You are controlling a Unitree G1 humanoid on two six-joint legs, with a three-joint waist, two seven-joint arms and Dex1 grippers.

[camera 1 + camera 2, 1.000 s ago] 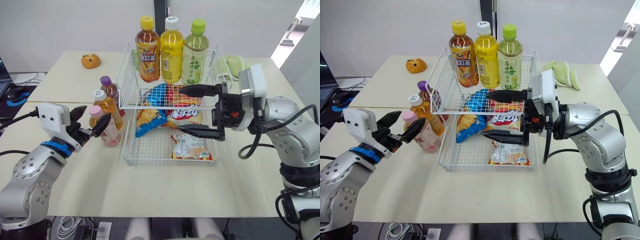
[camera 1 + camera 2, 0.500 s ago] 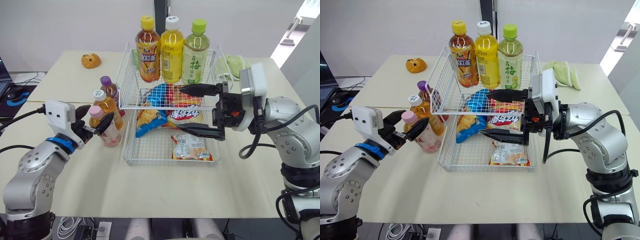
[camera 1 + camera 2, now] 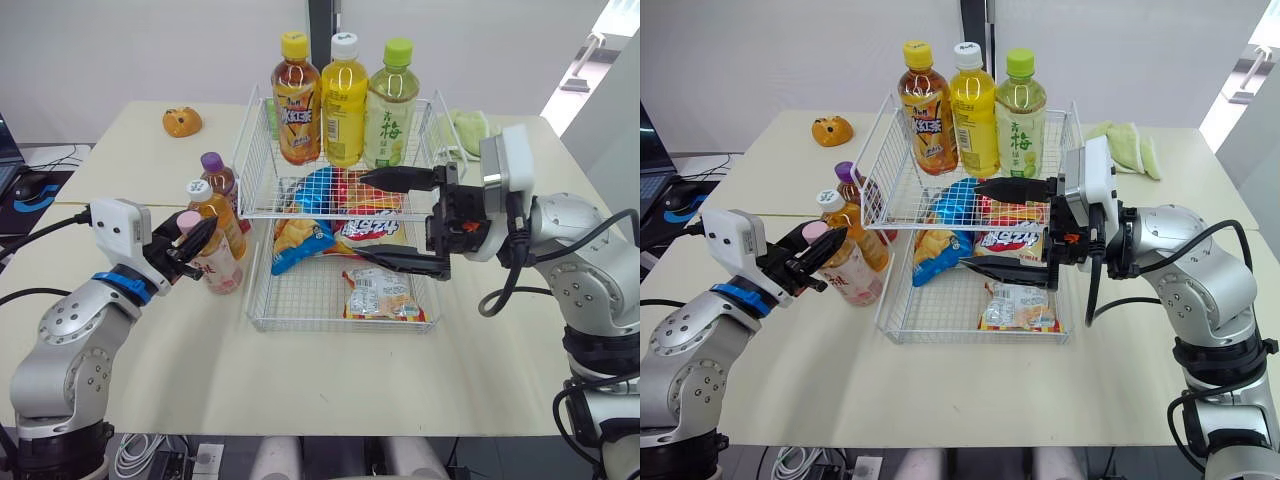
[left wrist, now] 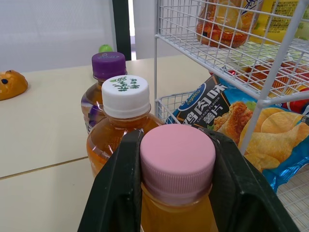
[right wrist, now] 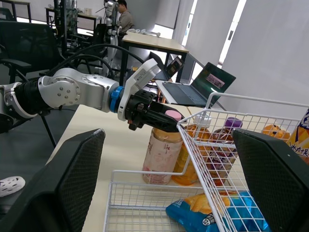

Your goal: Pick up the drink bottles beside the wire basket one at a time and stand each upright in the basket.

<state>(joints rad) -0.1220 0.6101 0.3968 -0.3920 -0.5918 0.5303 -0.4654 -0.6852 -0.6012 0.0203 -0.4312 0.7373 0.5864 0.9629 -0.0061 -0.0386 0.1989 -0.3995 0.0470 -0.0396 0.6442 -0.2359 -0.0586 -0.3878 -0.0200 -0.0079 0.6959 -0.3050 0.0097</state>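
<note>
A pink-capped bottle of pale drink stands upright on the table, just left of the wire basket. My left gripper is shut on its cap; the wrist view shows both black fingers pressed against the pink cap. Behind it stand a white-capped tea bottle and a purple-capped bottle. Three bottles stand upright on the basket's upper shelf. My right gripper is open, held in front of the basket with its fingers wide apart, holding nothing.
The basket's lower tier holds a blue chip bag, a red snack bag and a small packet. An orange toy lies at the back left, a green cloth at the back right.
My left gripper's fingers, spread either side of the pink cap before, have come together on it. The bottle and the right arm have stayed put.
</note>
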